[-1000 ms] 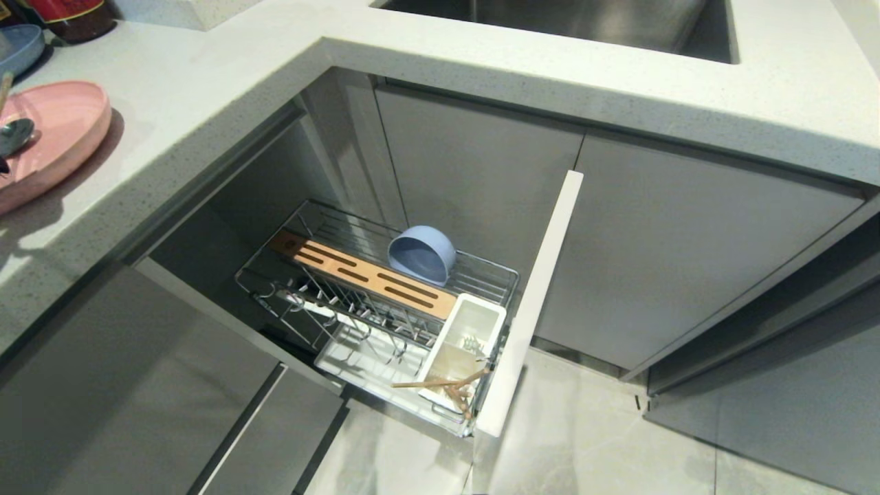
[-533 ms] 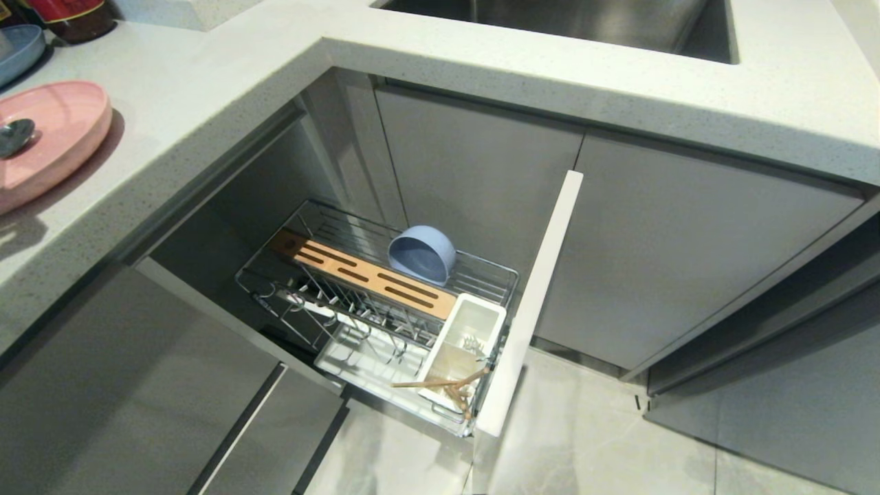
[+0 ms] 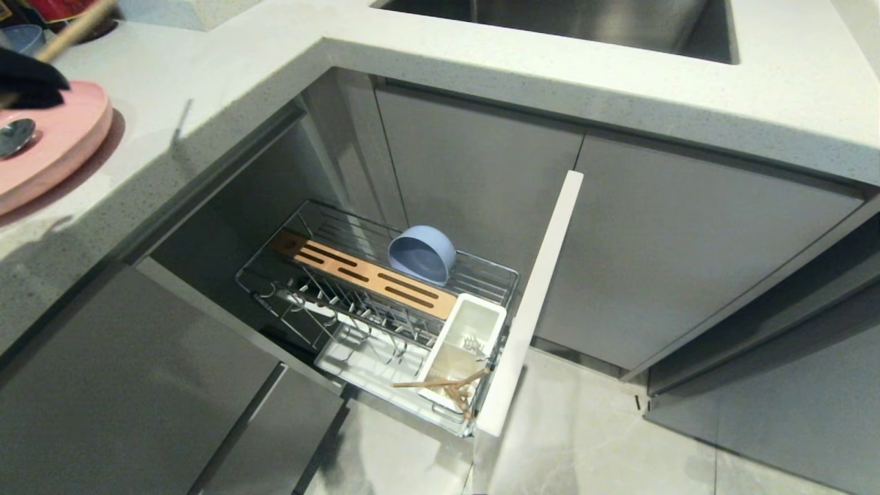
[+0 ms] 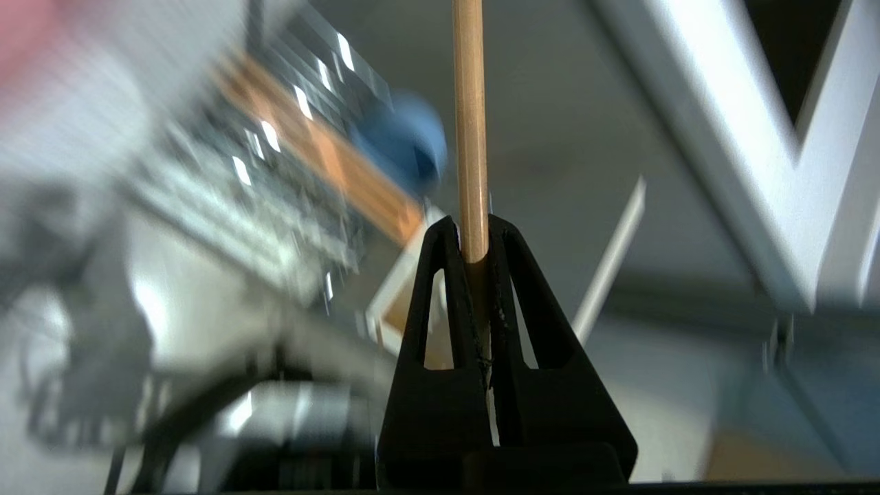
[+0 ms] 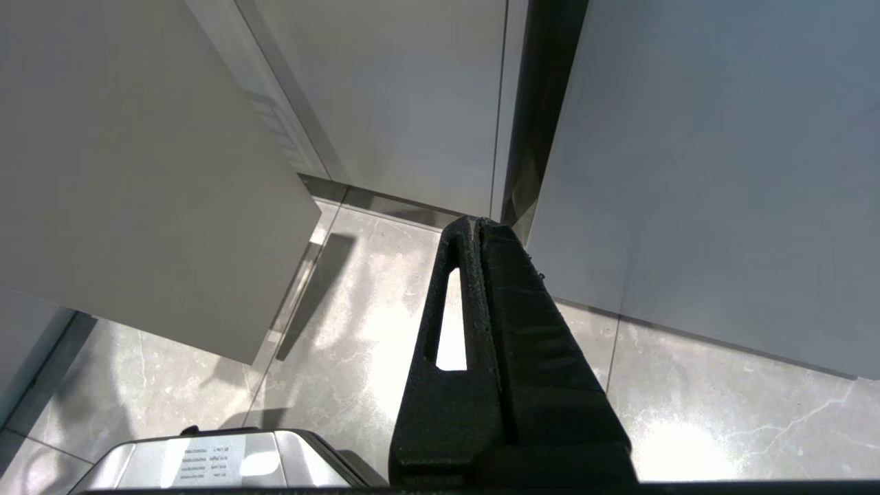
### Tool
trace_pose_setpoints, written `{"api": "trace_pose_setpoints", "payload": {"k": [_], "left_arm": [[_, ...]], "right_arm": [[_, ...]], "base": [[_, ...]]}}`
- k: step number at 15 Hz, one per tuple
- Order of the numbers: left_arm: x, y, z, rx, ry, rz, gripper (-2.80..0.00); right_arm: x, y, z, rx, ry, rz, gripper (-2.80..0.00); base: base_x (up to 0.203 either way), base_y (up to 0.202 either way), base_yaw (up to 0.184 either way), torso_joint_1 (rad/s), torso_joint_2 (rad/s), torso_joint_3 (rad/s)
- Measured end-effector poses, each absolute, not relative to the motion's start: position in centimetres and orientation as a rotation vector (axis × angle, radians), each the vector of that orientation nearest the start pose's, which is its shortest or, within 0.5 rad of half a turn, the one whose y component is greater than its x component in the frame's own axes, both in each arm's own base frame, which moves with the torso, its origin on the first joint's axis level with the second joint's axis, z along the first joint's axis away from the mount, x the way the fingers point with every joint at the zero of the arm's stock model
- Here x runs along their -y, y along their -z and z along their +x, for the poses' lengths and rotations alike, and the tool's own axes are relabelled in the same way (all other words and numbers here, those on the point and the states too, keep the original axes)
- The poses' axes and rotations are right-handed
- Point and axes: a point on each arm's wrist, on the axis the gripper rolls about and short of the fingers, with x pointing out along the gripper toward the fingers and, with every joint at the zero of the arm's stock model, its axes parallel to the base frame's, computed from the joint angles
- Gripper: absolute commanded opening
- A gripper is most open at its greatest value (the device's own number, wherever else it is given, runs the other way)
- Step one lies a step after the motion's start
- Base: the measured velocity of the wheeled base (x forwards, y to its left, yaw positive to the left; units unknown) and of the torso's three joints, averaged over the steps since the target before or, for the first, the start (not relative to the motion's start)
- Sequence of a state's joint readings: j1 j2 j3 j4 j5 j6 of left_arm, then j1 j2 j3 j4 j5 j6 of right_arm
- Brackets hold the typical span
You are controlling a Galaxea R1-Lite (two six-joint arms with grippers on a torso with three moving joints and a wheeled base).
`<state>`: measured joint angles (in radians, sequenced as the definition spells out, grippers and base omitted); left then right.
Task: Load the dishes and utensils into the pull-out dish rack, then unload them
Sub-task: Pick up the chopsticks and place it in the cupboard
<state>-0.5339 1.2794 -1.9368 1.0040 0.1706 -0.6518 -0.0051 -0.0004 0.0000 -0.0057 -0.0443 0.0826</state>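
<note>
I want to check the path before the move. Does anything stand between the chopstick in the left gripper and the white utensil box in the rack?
Nothing visible does. The left gripper holds the chopstick above the pink plate. The utensil box in the dish rack is open-topped; another chopstick lies across its near end.

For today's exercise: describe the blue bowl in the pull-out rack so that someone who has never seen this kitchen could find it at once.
Start at the pull-out dish rack drawn out below the white countertop. Behind its slotted wooden strip, on the chrome wires, sits the periwinkle-blue bowl, tipped on its side. It is the rack's only blue, rounded thing.
</note>
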Motion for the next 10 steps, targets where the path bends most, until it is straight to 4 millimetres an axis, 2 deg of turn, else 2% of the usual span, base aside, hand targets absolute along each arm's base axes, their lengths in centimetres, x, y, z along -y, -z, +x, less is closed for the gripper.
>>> {"api": "trace_pose_setpoints", "payload": {"k": [3, 5, 8, 10], "left_arm": [[7.7, -39.1, 10.4, -0.760, 0.395, -0.355, -2.80], [8.8, -37.6, 10.8, -0.928, 0.480, -0.227, -2.80], [9.3, -36.1, 11.1, -1.070, 0.518, -0.047, -2.80], [9.4, -35.3, 11.4, -1.105, 0.540, 0.109, -2.80]], "right_arm": [[0.1, -7.6, -2.3, 0.008, 0.049, 0.083, -2.80], [0.1, -7.6, -2.3, 0.008, 0.049, 0.083, -2.80], [0.1, -7.6, -2.3, 0.008, 0.049, 0.083, -2.80], [0.1, -7.6, -2.3, 0.008, 0.049, 0.083, -2.80]], "base": [[0.000, 0.000, 0.000, 0.000, 0.00, 0.000], [0.000, 0.000, 0.000, 0.000, 0.00, 0.000], [0.000, 0.000, 0.000, 0.000, 0.00, 0.000], [0.000, 0.000, 0.000, 0.000, 0.00, 0.000]]}}
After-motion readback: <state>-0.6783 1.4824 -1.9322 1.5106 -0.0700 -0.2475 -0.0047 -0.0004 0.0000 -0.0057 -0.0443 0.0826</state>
